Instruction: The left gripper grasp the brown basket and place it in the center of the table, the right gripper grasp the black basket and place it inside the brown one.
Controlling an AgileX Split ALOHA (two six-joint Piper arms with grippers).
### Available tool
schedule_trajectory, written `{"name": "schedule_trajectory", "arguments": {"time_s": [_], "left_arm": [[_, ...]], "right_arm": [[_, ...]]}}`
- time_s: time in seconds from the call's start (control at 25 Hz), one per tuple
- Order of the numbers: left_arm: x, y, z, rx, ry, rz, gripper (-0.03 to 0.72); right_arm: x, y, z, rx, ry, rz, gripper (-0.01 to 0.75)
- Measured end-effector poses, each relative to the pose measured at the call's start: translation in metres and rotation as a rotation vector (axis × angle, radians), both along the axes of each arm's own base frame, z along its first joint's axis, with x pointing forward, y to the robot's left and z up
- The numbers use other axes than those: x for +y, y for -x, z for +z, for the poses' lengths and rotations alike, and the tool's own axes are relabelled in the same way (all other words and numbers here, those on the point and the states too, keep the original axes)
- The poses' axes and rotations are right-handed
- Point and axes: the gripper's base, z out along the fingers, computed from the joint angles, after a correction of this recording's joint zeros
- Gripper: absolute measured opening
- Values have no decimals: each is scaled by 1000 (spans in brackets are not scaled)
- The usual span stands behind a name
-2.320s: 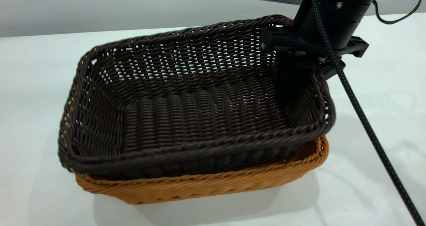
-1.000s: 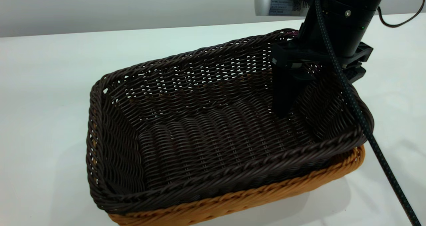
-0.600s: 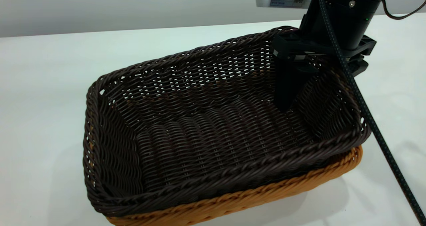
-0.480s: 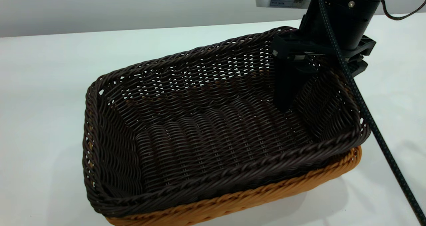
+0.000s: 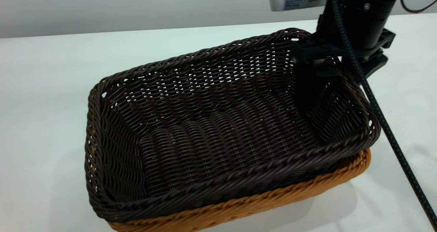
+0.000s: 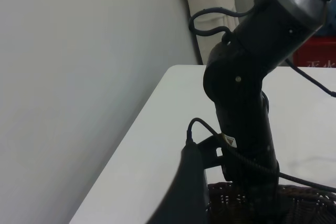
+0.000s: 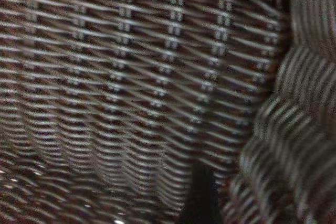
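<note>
Nesting looks done: black basket (image 5: 218, 122) sits inside brown basket (image 5: 259, 204) mid-table (image 5: 44, 88). Right gripper (image 5: 327, 74) straddles its right wall, one finger inside, one outside; whether it grips or has let go, I cannot tell.

Evenly lit from above, casting soft grey shadows on the table (image 5: 51, 88) beside the brown basket (image 5: 239, 208); blurring the black basket (image 7: 131, 77) weave in the right wrist view.
</note>
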Motion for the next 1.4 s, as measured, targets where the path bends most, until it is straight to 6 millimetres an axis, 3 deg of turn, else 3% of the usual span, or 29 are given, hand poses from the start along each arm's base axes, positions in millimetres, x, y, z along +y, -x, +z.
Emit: {"name": "schedule_trajectory", "arguments": {"time_s": [0.32,0.84,1.0,1.2,1.32,1.4], "left_arm": [[0,0,0,-1,-2,-1,648],[0,2,-3,35,-18,-13,648],[1,4,-5,52,-40,-28,646],[8,8,-2,21,-67,-17,576],[16,14,1,32,-81,5,460],[25,19,4,35,-95,27,339]], "right_arm": [[0,0,6,35,15,16,561],[18,-27,78,14,-73,47,561],[18,-27,93,-26,-96,49,546],[8,-19,123,-117,-51,6,423],[3,-10,146,-172,-68,-16,279],[0,-2,164,-217,-87,-17,160]]}}
